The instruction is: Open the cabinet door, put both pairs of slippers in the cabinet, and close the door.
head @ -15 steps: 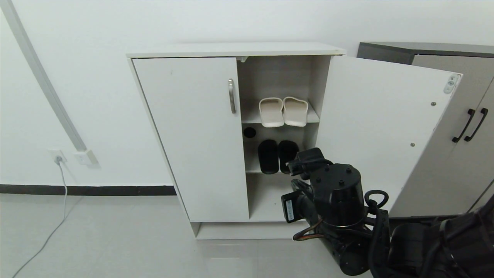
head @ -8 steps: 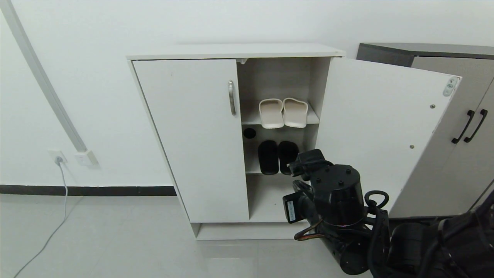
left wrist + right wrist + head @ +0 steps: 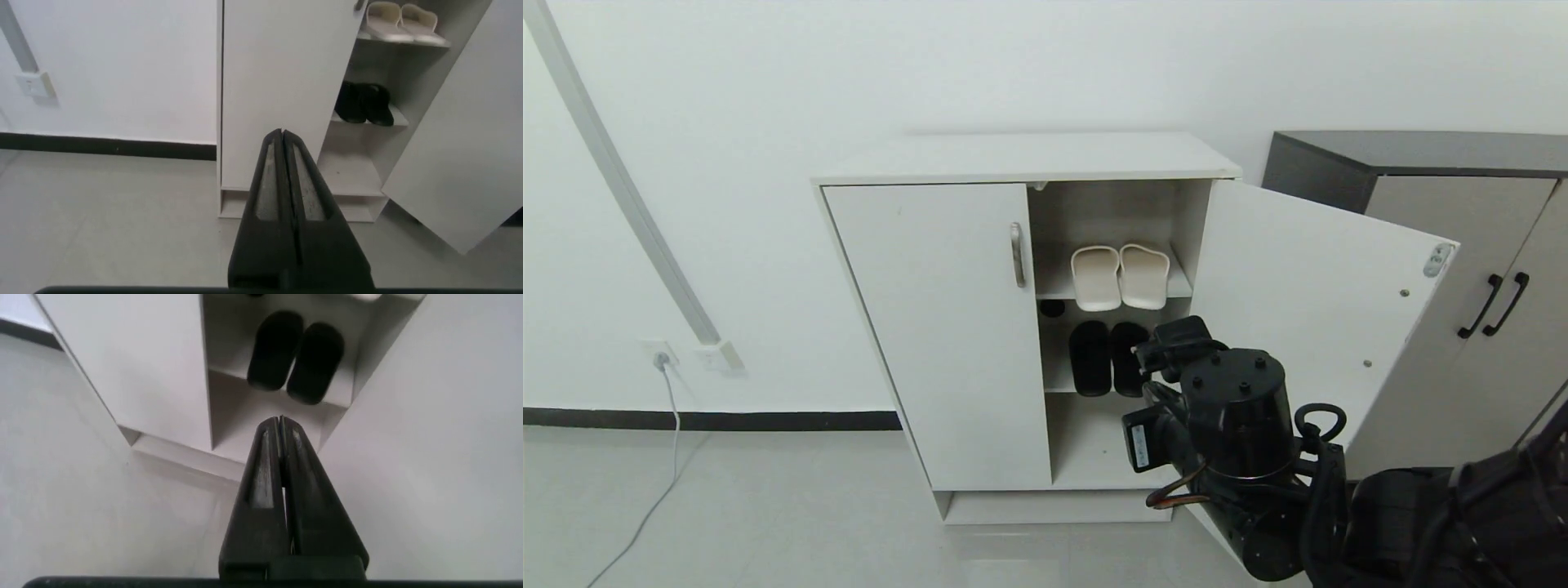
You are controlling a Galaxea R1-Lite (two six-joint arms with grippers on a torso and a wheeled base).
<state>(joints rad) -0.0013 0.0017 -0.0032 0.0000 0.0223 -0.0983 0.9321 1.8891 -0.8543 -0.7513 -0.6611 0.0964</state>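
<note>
The pale cream pair of rubber slippers (image 3: 1120, 278) sits side by side on the upper shelf of the white two-door wooden cabinet (image 3: 1021, 155). The black pair of slippers (image 3: 1107, 358) sits on the shelf just below, also side by side. Both pairs are in the right-hand compartment, whose white right door (image 3: 1307, 302) stands swung wide open. The white left door (image 3: 931, 327) is closed, and its upright brushed-metal handle (image 3: 1016, 255) is beside the opening.

The right end effector (image 3: 279, 425) hangs low before the open compartment, near the inner face of the open door and apart from the black pair. Its two dark fingers are pressed together, with nothing between them. The left end effector (image 3: 282, 137) is farther back over the glossy grey tiled floor (image 3: 768, 523), pointing toward the cabinet's base, also pinched together and empty.

To the right stands a grey cabinet with black handles (image 3: 1494, 304). On the white wall to the left, a grey cable (image 3: 654, 490) drops from a white wall socket (image 3: 662, 357).
</note>
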